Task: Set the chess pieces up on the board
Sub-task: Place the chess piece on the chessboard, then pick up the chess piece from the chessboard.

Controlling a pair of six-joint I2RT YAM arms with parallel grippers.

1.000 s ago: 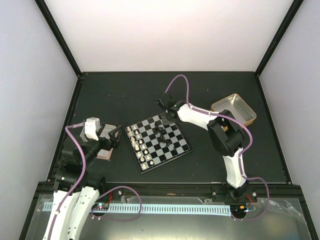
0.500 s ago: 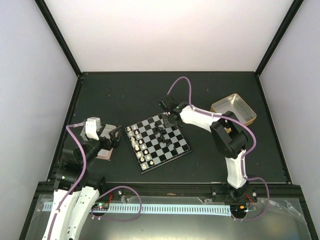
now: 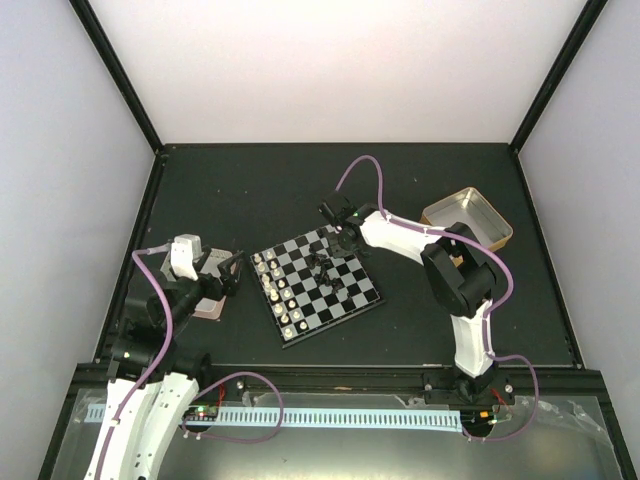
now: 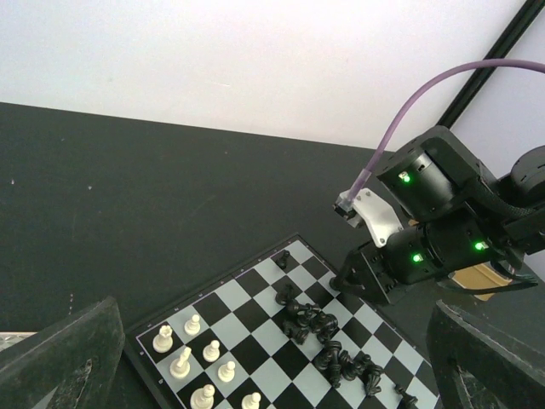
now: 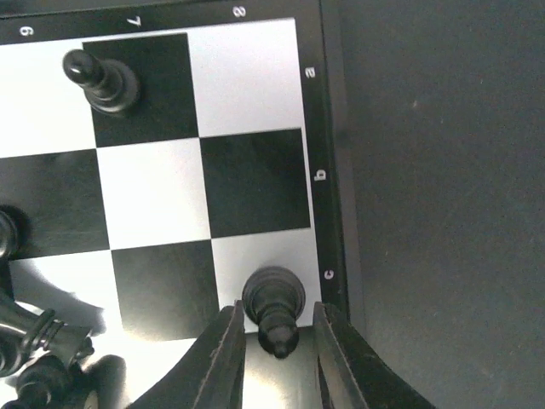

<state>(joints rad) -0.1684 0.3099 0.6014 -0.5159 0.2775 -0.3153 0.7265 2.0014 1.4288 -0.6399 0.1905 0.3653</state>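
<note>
The board point(image 3: 352, 291) lies mid-table, turned at an angle. Cream-white pieces point(image 3: 275, 290) stand in two rows along its left side. Several black pieces point(image 3: 325, 268) lie in a heap near its middle, which the left wrist view also shows point(image 4: 332, 336). My right gripper point(image 5: 275, 311) is low over the board's far right edge point(image 3: 342, 238). Its jaws are slightly apart around a black piece point(image 5: 274, 300) that stands on a pale edge square. A black pawn point(image 5: 102, 81) stands two squares away. My left gripper point(image 3: 232, 272) is open and empty left of the board.
A gold tin point(image 3: 467, 220) sits at the right, beside the right arm. A silver-pink tray point(image 3: 212, 306) lies under the left gripper. Black frame rails border the table on all sides.
My right gripper has shifted slightly right and lower over the board's far edge. The left arm has barely moved.
</note>
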